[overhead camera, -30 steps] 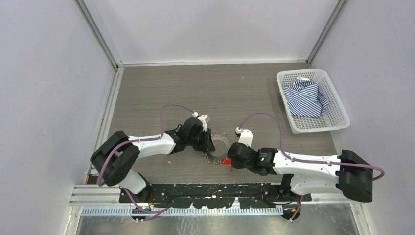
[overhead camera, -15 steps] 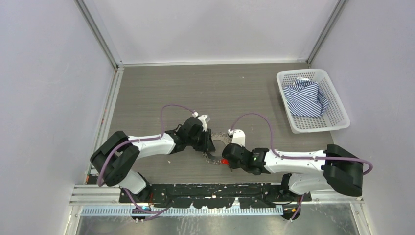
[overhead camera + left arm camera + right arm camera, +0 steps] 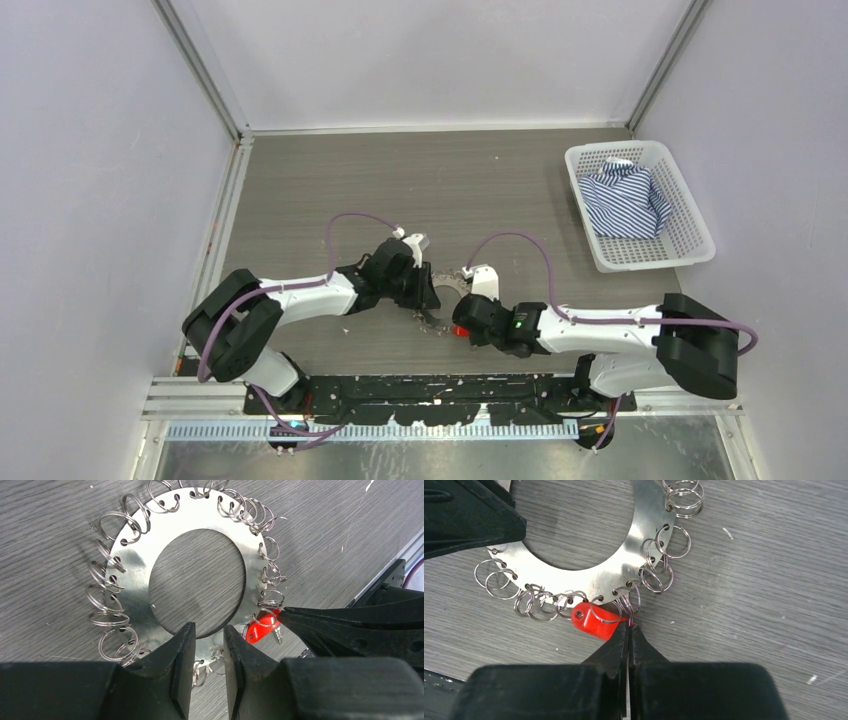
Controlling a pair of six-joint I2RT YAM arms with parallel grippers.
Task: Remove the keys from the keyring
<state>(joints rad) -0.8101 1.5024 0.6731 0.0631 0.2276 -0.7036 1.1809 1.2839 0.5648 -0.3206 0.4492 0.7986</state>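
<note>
The keyring (image 3: 131,585) is a flat silvery ring plate lying on the table, also in the top view (image 3: 455,285) and the right wrist view (image 3: 636,540). Several small silvery wire loops (image 3: 107,617) hang from holes round its rim. One red-headed key (image 3: 593,621) hangs at the near rim (image 3: 260,629). My left gripper (image 3: 209,627) stands over the plate's left band, jaws a narrow gap apart, nothing visibly pinched. My right gripper (image 3: 629,625) is shut, its tips touching the red key's head end, and it shows in the left wrist view (image 3: 287,614).
A white plastic basket (image 3: 694,225) holding a blue striped cloth (image 3: 625,203) stands at the back right. Metal rails run along the table's left and near edges. The two grippers are close together at the ring (image 3: 445,305).
My right arm has lowered slightly and shut its jaws at the red key at the ring. The left arm and the ring have hardly moved.
</note>
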